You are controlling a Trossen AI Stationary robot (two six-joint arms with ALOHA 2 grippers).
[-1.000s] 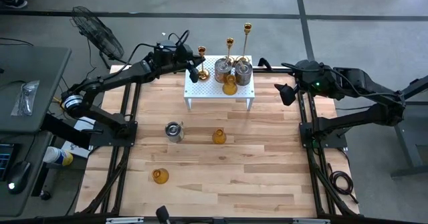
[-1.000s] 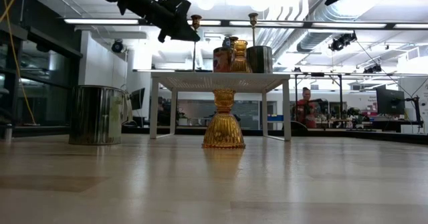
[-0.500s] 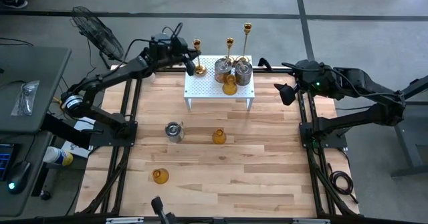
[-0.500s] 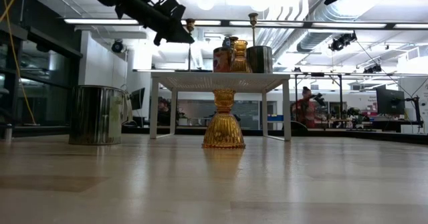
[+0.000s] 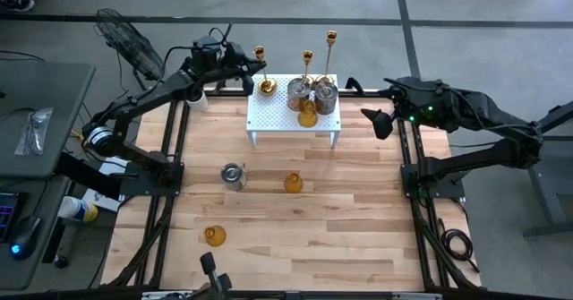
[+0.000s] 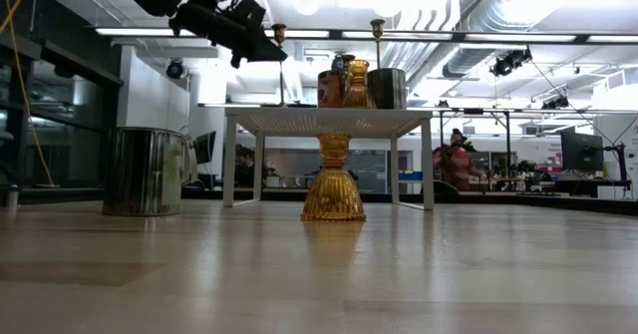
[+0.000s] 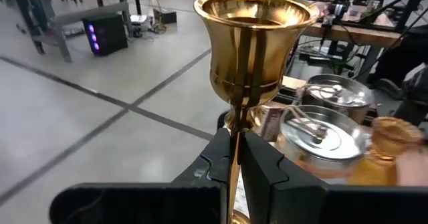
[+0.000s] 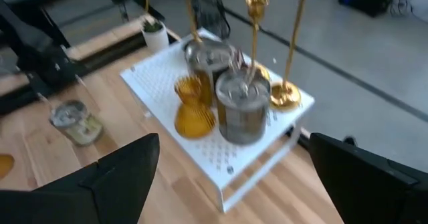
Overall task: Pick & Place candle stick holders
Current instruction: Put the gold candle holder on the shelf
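A slim gold candle stick holder [image 5: 260, 67] stands upright over the far left corner of the white perforated rack [image 5: 277, 116], and my left gripper [image 7: 235, 158] is shut on it. The rack also carries two more gold sticks [image 5: 307, 65], two silver cups [image 5: 326, 98] and an amber holder [image 5: 308, 115]. On the table in front of the rack stand a silver cup [image 5: 233, 175] and two amber holders [image 5: 293, 184] [image 5: 214, 235]. My right gripper [image 8: 232, 144] hangs open, high off the rack's right side. My left gripper pinches the gold stick's thin stem [image 7: 235, 127] between its two fingers, just below the flared cup [image 7: 255, 23]. The fingers come about level from the table's left and lie across the stem. The stick stays upright; whether its round base [image 5: 267, 87] touches the rack I cannot tell.
A fan [image 5: 125, 36] stands beyond the table's far left corner. The wooden table [image 5: 358, 228] has open room on its near and right parts. In the low view the amber holder [image 6: 333, 189] and the silver cup [image 6: 146, 170] stand before the rack's legs.
My left gripper, still shut on the gold stick, has carried it toward the table's far left, from over the rack's left part to its far left corner; the stick stays upright. My right gripper has turned a little in place.
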